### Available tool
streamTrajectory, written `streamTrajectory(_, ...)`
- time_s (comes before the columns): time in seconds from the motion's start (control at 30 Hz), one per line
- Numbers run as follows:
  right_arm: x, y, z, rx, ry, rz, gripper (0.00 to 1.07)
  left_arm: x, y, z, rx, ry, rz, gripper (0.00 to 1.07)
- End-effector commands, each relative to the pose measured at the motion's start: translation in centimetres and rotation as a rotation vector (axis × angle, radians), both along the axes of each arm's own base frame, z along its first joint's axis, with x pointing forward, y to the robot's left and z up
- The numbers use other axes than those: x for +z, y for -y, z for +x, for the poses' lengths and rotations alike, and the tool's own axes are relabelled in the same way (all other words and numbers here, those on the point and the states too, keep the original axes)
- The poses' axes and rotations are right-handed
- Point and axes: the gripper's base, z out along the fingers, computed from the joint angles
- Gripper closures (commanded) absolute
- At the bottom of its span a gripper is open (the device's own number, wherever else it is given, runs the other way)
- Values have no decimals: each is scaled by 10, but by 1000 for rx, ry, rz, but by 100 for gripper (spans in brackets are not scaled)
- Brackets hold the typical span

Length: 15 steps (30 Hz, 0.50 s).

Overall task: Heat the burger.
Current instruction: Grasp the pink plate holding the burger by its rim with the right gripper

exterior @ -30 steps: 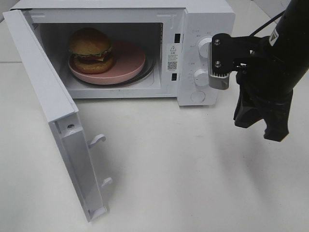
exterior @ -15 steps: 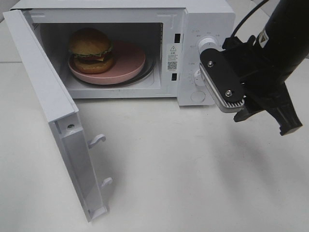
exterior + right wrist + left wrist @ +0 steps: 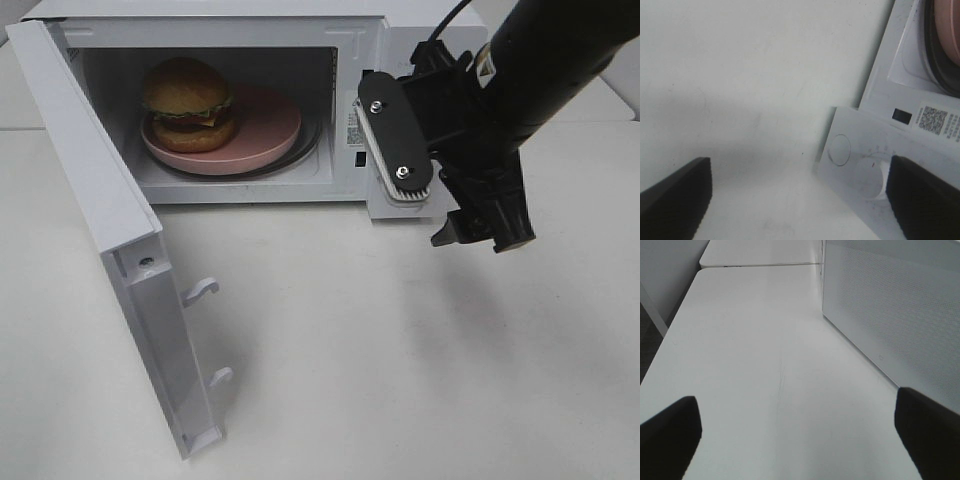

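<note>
The fingers (image 3: pixel 676 196) of the right gripper (image 3: pixel 452 205) are seen spread to their full width, with nothing held between them. Only bare table top and a corner of the control panel (image 3: pixel 865 160) are framed between the pads in the right wrist view. A second earlier these fingers were already spread wide beside the dials. Since then they have stayed wide open, and the gripper has been turned and carried across the front of the panel toward the cavity opening. The dials are now hidden behind it in the high view. The left gripper (image 3: pixel 800 440) is likewise held wide apart and empty. It is kept low over the table at the side of the microwave (image 3: pixel 352 35) and has not been altered over the same second.

The burger (image 3: pixel 188 103) is found where it was, sitting on the pink plate (image 3: pixel 272 128) inside the cavity, toward its left side. The door (image 3: pixel 120 230) is left swung fully open.

From this it is judged that loading has been completed and that heating cannot yet be started. The door has still to be shut and a dial set. Whether the opened right gripper is meant for the door or the controls cannot be told.
</note>
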Motion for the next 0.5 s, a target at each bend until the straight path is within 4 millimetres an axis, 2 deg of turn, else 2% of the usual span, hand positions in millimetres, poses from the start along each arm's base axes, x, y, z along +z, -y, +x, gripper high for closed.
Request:
streamTrajectory(0.03,2,-9,6,6,13,18,16,-1,1,-2,4,25,-4,6)
streamTrajectory(0.1,3,-24,15,16,26,33,17,-1,1,-2,4,25,-4,6)
streamTrajectory(0.27,2,-35,19,35,33,37,17,-1,1,-2,4,25,-4,6)
streamTrajectory(0.5,-6,-64,32,80,49,54,18,-1,1,-2,4,25,-4,6)
